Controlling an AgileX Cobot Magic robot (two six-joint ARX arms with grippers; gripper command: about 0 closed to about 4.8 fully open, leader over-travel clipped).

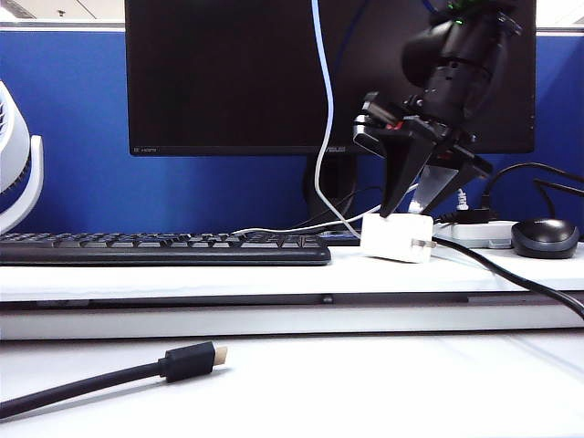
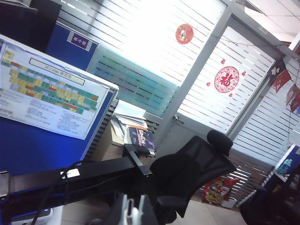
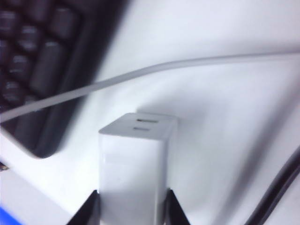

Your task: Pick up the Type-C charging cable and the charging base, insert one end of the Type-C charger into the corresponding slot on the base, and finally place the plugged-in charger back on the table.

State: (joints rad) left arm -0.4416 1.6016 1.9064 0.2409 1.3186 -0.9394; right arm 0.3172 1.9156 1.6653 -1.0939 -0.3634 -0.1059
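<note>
Right pincer (image 3: 132, 206) astride charging base (image 3: 133, 159), left pincer (image 2: 133, 208) closed, keyboard (image 3: 42, 65) beside.

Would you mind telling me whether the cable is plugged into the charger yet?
Not yet: the charger, between the right hand's fingers, shows two empty slots.

Left hand barely in view; right hand (image 3: 132, 206) fingertips cropped, keyboard (image 3: 37, 65) blurred.
</note>
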